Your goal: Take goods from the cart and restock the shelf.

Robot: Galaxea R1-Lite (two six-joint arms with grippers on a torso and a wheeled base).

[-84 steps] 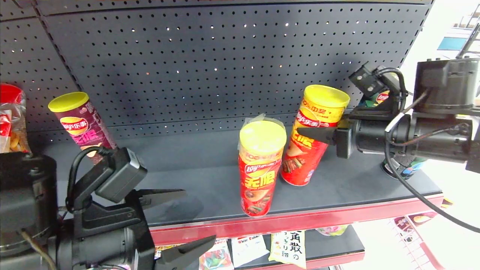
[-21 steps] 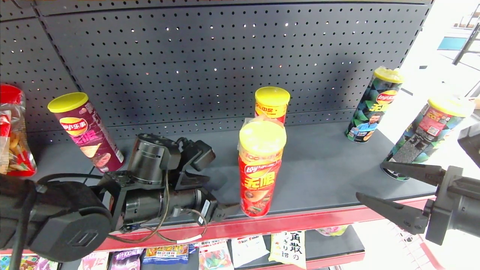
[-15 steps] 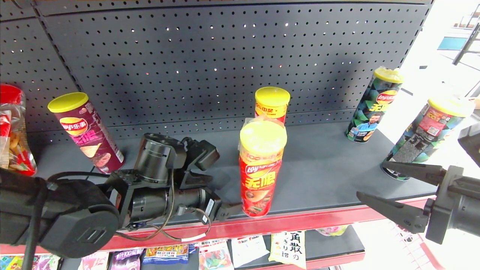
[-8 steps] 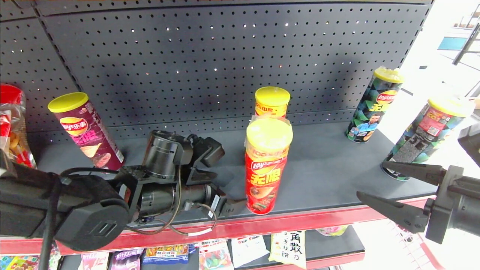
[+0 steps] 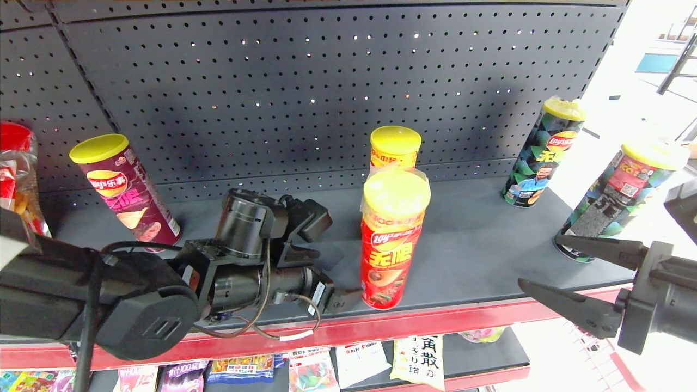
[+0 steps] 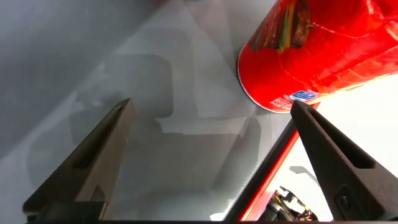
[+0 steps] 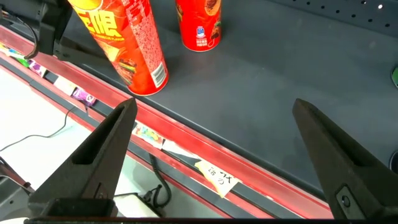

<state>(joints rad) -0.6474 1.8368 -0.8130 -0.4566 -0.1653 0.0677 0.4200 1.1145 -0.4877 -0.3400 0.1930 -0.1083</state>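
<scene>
A red chip can (image 5: 392, 239) with a yellow lid stands near the front of the dark shelf (image 5: 479, 256). My left gripper (image 5: 343, 296) lies low on the shelf just left of the can's base. In the left wrist view my left gripper (image 6: 211, 104) is open, and one fingertip (image 6: 298, 112) sits at the foot of the red can (image 6: 311, 56). My right gripper (image 5: 539, 260) hangs open in front of the shelf's right end, holding nothing. The right wrist view has the gripper (image 7: 214, 106) open over the shelf's front edge, with the red can (image 7: 127, 43) farther off.
A second red can (image 5: 395, 147) stands behind the first. A purple can (image 5: 122, 188) is at the left, and two dark patterned cans (image 5: 542, 152) (image 5: 621, 196) are at the right. A snack bag (image 5: 16, 179) sits far left. Packets (image 5: 359, 359) fill the lower shelf.
My left arm has slid right along the shelf and the front red can has shifted right with it. The right gripper left the back can and has held still over the last second.
</scene>
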